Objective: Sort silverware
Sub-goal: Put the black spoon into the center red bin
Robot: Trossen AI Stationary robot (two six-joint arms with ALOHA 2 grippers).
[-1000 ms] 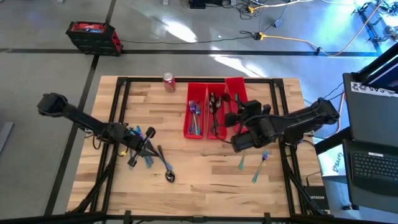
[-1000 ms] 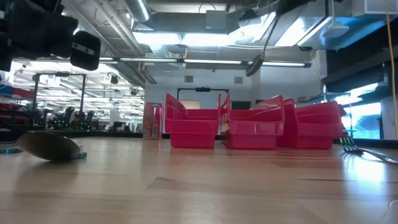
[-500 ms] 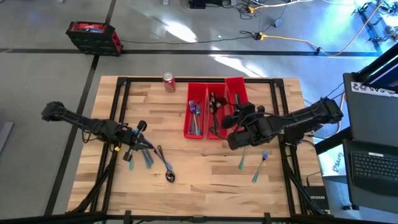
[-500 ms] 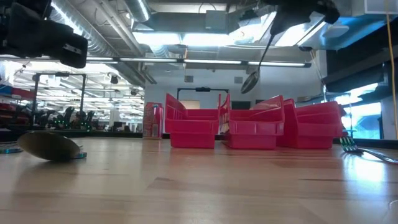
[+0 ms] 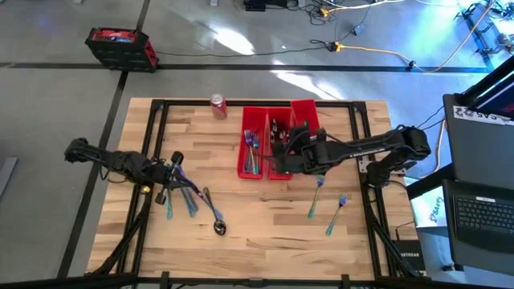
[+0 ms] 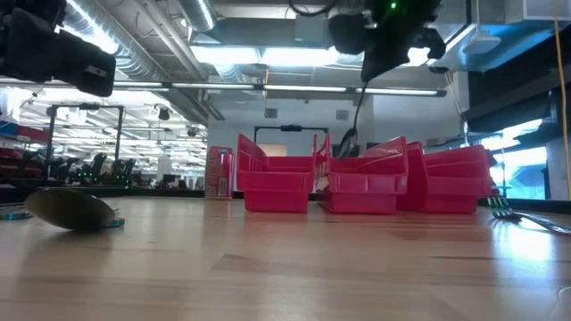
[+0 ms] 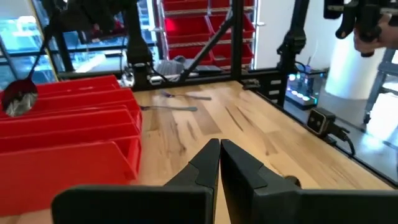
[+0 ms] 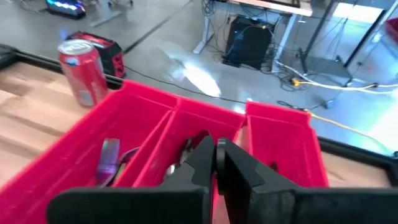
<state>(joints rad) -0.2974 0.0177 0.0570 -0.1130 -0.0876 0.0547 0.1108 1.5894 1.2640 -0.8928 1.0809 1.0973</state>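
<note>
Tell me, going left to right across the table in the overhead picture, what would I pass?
left gripper → dark spoon → left red bin → right gripper → two loose forks

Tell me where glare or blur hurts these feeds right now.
High view: bright glare patches on the floor beyond the table, the wood itself evenly lit. Low view: ceiling lights blow out, leaving the arms as dark silhouettes; the near spoon is soft. Right wrist view: the red bins look smeared.
</note>
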